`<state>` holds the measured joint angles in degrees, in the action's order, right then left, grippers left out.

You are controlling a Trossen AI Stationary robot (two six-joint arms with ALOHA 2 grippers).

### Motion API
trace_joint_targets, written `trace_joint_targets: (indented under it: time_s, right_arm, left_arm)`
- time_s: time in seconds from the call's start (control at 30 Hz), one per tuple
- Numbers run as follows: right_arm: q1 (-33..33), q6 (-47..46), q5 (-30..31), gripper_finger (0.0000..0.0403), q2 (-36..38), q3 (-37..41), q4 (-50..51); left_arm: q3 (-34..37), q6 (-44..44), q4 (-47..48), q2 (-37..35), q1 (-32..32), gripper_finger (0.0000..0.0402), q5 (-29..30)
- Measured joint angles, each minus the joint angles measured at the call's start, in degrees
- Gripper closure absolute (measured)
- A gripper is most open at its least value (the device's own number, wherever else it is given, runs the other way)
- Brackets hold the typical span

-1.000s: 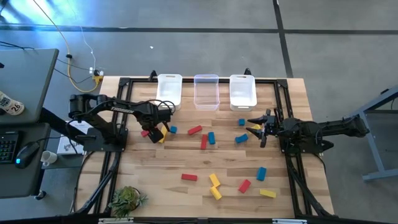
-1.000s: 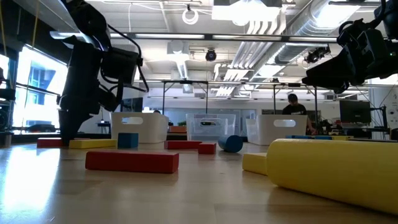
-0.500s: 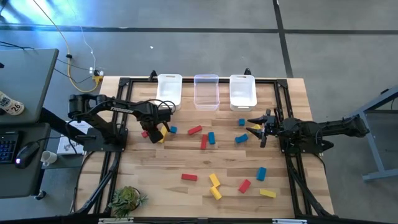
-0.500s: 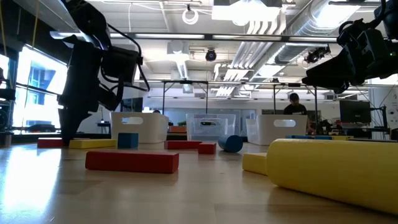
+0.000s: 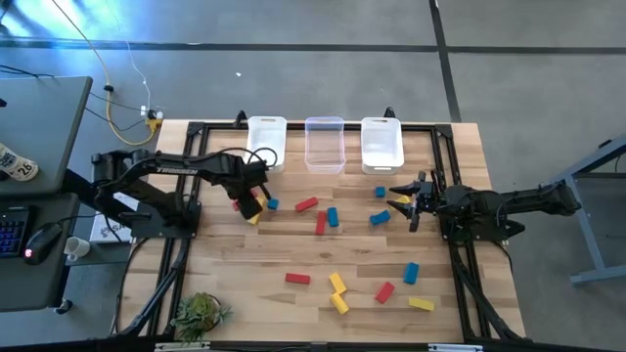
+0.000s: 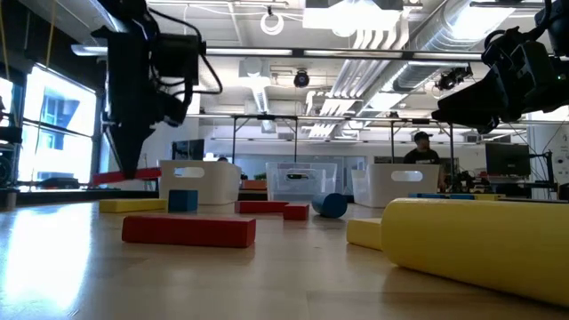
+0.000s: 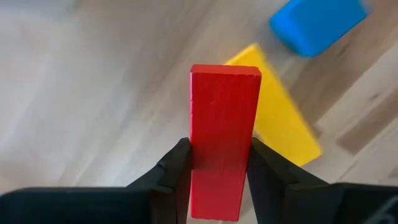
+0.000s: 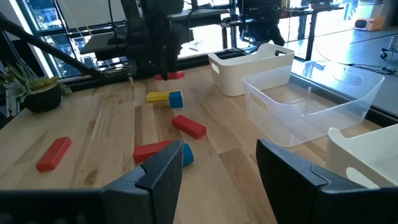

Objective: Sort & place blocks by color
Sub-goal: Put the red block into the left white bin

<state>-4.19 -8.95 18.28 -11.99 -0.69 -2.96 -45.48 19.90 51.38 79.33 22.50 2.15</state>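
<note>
The left gripper [image 7: 217, 180] is clamped on a red block [image 7: 222, 137], one dark finger [image 7: 177, 174] pressed against each long side. The block's lower part sits between the pads and the rest stands out past the fingertips. In the low view that block [image 6: 124, 176] hangs level, clear of the table [image 5: 293, 249], under the left arm. Directly beneath it on the wood lie a yellow block [image 7: 283, 121] and, just beyond, a blue block [image 7: 317, 22]; from above the same pair shows as yellow [image 5: 254, 216] and blue [image 5: 273, 204] beside the gripper [image 5: 245, 203], near the leftmost of three bins [image 5: 266, 140] along the far edge.

The right gripper [image 8: 217, 171] waits over the right side of the table, its fingers spread wide with nothing between them; from above it [image 5: 401, 196] seems to sit near another yellow block, though that part is hard to make out.

The other blocks lie scattered across the middle and near side of the table: red, blue and yellow pieces, two of the blue ones close by the right gripper.
</note>
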Motion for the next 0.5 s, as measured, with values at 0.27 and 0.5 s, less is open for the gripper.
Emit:
trace_joint_targets:
  time_s: [0.27,0.5]
  right_arm:
    - [0.0,0.0,0.0,0.0210,0.0,0.0,0.0]
    - [0.0,0.0,0.0,0.0210,0.0,0.0,0.0]
  left_arm:
    - [-4.8,-1.6,-2.2,-3.8,0.0,0.0301,2.6]
    - [-8.3,-2.2,-10.5,-4.8,0.4,0.0296,8.4]
